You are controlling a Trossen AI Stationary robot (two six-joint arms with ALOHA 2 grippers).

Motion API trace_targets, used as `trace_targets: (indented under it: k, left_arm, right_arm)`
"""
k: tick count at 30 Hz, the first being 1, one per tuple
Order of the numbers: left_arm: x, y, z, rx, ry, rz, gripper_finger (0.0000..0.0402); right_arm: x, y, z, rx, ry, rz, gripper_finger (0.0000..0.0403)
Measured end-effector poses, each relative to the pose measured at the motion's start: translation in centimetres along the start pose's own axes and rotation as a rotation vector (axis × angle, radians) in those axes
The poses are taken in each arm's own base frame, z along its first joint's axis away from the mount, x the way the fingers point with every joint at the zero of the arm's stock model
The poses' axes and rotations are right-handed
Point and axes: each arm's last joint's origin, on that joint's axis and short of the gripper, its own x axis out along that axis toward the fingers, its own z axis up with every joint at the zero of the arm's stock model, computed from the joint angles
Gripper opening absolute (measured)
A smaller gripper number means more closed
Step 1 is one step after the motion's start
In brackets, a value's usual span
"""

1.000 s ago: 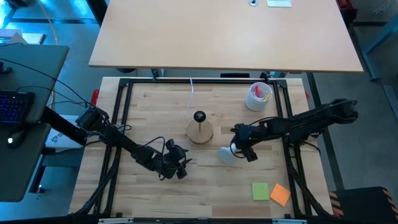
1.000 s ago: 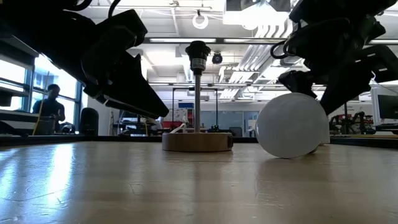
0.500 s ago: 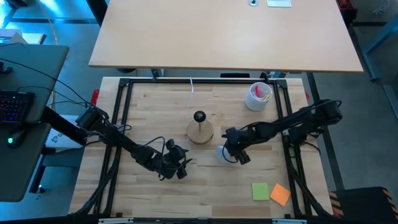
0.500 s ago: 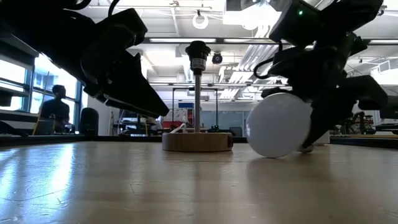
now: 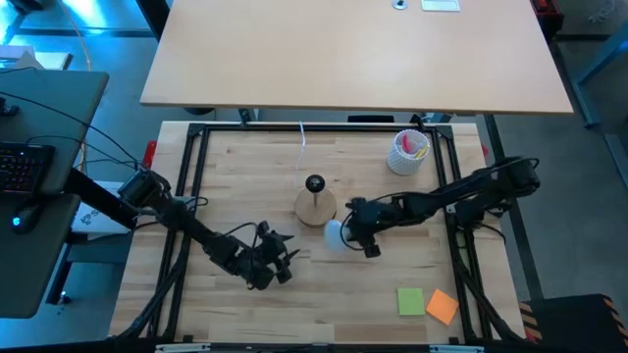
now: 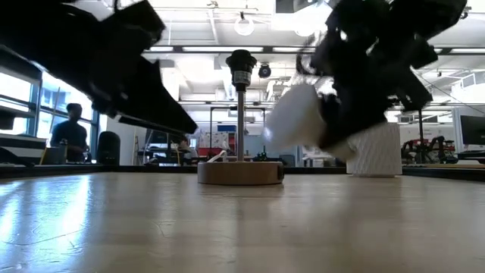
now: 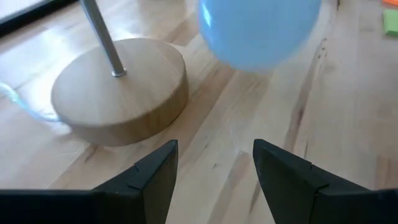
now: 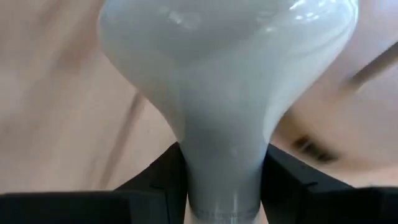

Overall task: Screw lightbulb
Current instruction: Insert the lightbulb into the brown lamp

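The right claw (image 5: pixel 355 232) is clamped on the bulb (image 5: pixel 336 233), held off the surface (image 5: pixel 245 176) beside the stand (image 5: pixel 315 207); the left claw (image 5: pixel 280 263) stands apart.

Bright ceiling lights glare in the low view, leaving both arms as dark silhouettes. The white frosted lightbulb (image 6: pixel 297 125) smears with motion blur, and the pale wooden table (image 6: pixel 242 227) shows soft reflections.

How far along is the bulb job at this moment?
Done: the right gripper holds the lightbulb by its neck, off the table. In hand: carrying it beside the wooden stand. Left: seating and screwing it into the socket, which is bare. The left gripper waits open nearby.
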Motion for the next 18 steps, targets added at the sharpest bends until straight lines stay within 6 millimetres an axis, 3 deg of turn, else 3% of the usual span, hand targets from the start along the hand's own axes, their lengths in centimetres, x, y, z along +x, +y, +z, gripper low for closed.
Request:
trace_targets:
  k: [6,10,13,18]
  left_arm:
    - [-1.1,-0.2,-0.7,-0.003,-0.049,0.062,0.0203]
    - [-0.9,-0.3,-0.5,0.023,-0.033,0.037,0.0198]
    - [-0.6,-0.4,-0.2,0.061,-0.006,-0.018,0.0187]
    - [0.6,0.7,-0.3,0.013,-0.067,-0.174,0.0155]
  right_arm:
    - [-3.8,-1.0,4.8,-0.023,-0.463,-0.065,0.0145]
    - [-6.1,-3.6,7.4,-0.053,-0.862,-0.097,0.0145]
    - [-6.5,-6.2,7.7,-0.086,-1.078,-0.059,0.0145]
    - [-5.1,-10.7,7.3,-0.008,-1.207,-0.005,0.0145]
